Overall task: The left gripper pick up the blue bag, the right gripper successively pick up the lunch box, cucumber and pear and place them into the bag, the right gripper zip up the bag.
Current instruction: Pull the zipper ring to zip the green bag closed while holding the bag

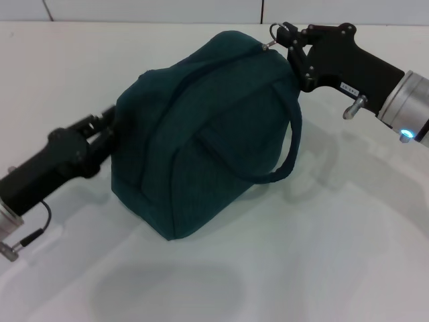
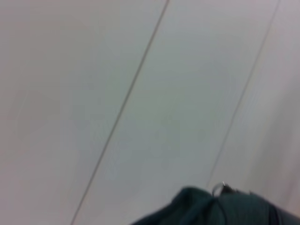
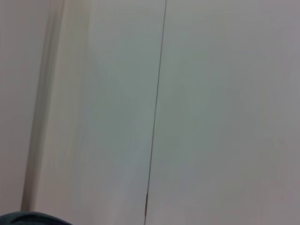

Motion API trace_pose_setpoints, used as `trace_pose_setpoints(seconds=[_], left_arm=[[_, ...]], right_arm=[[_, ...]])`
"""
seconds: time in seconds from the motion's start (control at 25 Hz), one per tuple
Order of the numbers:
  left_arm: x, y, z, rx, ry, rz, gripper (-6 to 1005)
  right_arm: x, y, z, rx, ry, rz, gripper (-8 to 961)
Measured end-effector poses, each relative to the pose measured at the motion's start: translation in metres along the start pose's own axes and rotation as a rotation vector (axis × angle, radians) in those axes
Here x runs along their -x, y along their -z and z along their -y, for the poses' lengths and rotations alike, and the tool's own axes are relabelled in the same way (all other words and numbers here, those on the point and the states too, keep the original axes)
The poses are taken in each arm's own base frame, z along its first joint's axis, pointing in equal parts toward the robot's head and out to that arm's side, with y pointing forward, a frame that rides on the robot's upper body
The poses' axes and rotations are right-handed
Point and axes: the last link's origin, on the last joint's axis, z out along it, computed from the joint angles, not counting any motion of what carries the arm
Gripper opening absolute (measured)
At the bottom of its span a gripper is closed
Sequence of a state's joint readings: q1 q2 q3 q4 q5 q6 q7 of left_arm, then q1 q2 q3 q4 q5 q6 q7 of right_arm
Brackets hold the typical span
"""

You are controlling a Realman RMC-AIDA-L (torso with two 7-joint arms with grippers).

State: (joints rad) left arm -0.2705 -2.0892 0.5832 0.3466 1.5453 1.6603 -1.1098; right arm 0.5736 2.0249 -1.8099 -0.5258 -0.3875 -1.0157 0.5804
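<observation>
The blue bag (image 1: 201,134) is zipped shut and stands on the white table. My left gripper (image 1: 110,127) is opening at the bag's left end, its tips buried in the fabric. My right gripper (image 1: 287,35) is at the bag's top right corner, shut on the ring zip pull (image 1: 275,29). One handle (image 1: 291,144) droops down the bag's right side. The left wrist view catches the bag's top (image 2: 225,208) and the ring (image 2: 217,189); the right wrist view shows only a sliver of bag (image 3: 33,218). The lunch box, cucumber and pear are out of view.
The white table (image 1: 348,255) spreads all around the bag. A wall with thin vertical seams (image 2: 126,103) rises behind the table's far edge.
</observation>
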Motion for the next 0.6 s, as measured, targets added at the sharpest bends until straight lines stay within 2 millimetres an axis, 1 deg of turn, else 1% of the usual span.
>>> trace_pose_setpoints(seconds=[0.24,0.36,0.48,0.6], left_arm=[[-0.013,0.000,-0.002,0.015,0.028,-0.088,272],[-0.026,-0.002,0.000,0.019,0.078,-0.165,330],[-0.040,-0.008,0.006,0.022,0.140,-0.220,453],[-0.054,-0.022,0.013,0.048,0.163,-0.220,582]], right_arm=[[0.000,0.000,0.000,0.001,0.006,0.000,14],[0.001,0.001,0.000,0.006,0.008,0.005,14],[0.002,0.001,-0.002,0.019,0.011,0.016,14],[0.003,0.004,-0.005,0.031,0.027,0.036,14]])
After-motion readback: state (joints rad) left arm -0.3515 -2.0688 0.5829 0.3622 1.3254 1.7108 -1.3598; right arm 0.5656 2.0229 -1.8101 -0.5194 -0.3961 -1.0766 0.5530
